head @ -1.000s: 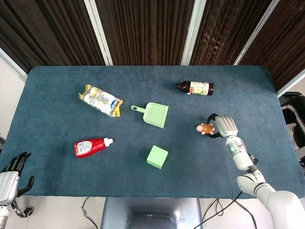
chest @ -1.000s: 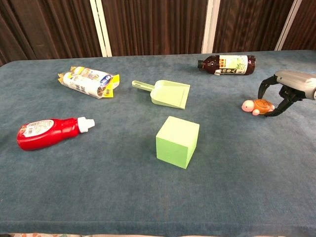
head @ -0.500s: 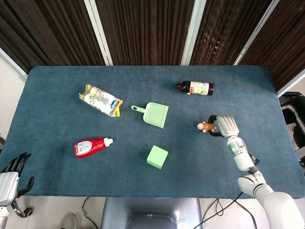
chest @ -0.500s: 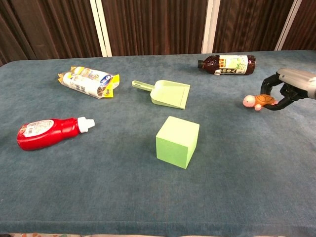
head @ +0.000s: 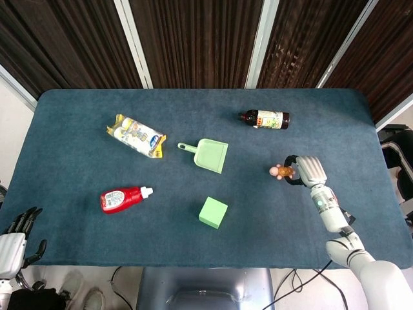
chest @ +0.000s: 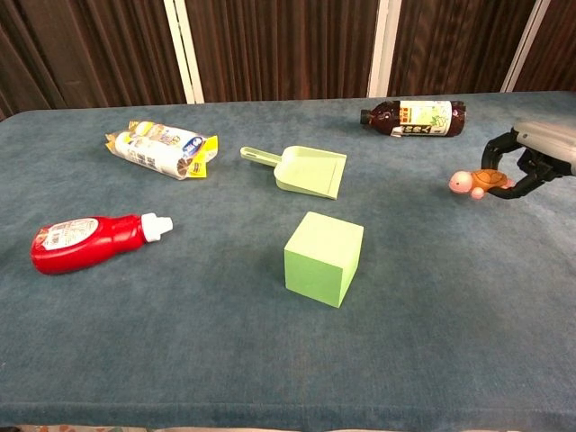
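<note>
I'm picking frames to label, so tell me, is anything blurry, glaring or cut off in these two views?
Head view: even light, no glare, all sharp; the left robot hand is clipped at the lower left corner. Chest view: sharp, soft shadows under the green cube; the right robot hand holding the toy turtle is cut by the right edge.

Pink-and-orange toy turtle (chest: 477, 183), pale green cube (chest: 324, 258), red bottle (chest: 85, 241)

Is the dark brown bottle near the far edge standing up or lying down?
Lying down: the dark brown bottle rests on its side on the table, cap pointing left.
</note>
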